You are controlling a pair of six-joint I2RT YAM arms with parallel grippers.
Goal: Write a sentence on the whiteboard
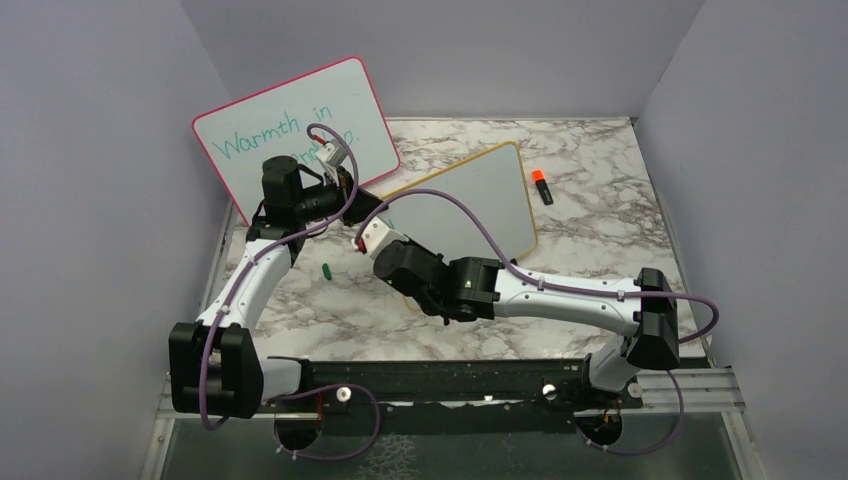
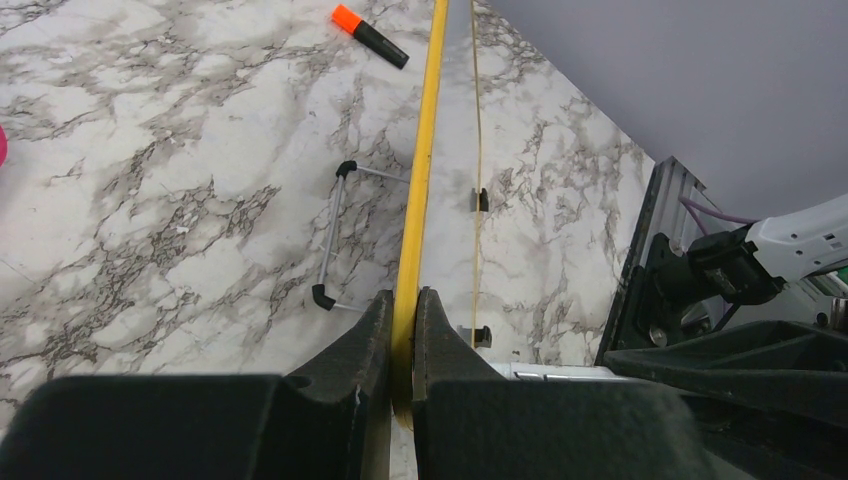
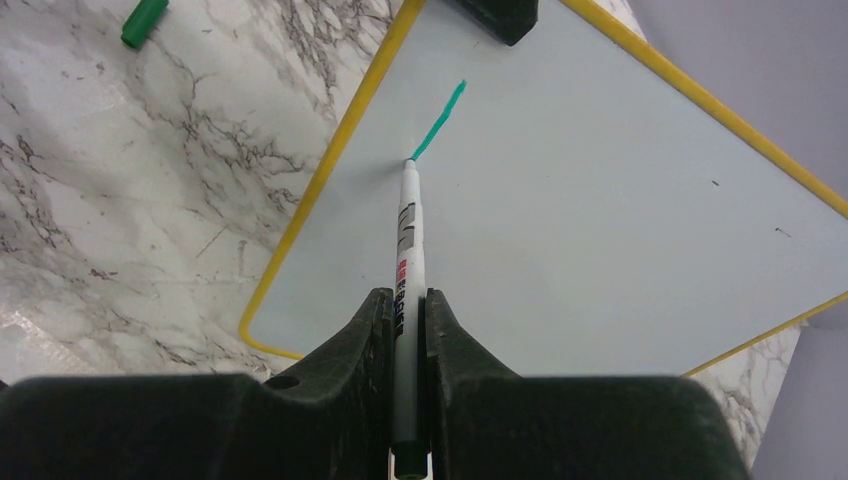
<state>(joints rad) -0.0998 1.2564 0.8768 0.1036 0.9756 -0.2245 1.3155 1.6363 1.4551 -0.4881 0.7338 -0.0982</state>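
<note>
1. Whiteboard writing is barely under way on the grey-veined marble bench (image 1: 600,240). The smaller rectangular whiteboard with a yellow-orange rounded frame (image 3: 620,220) sits mid-bench, just in front of a larger pink-framed whiteboard (image 1: 300,130).
2. At one side, the left end effector (image 2: 404,296) is clamped tight on the yellow frame's edge, bracing the board.
3. The right end effector (image 3: 406,295) has its jaws narrow around a slim white marker pen (image 3: 408,220). The tip touches the board at the foot of one short teal stroke (image 3: 440,120), all that shows of the sentence.
4. Done well, this step likely calls for light, even pressure, clean lifts between letters, and a firm brace so the board cannot slide.
5. The stroke starts close to the frame; wide bare surface stretches away from it, room for compact lines.
6. A small green pen cap (image 3: 145,20) lies just off that edge. A black marker with an orange cap (image 1: 541,186) lies beyond the board's far side, well apart.
</note>
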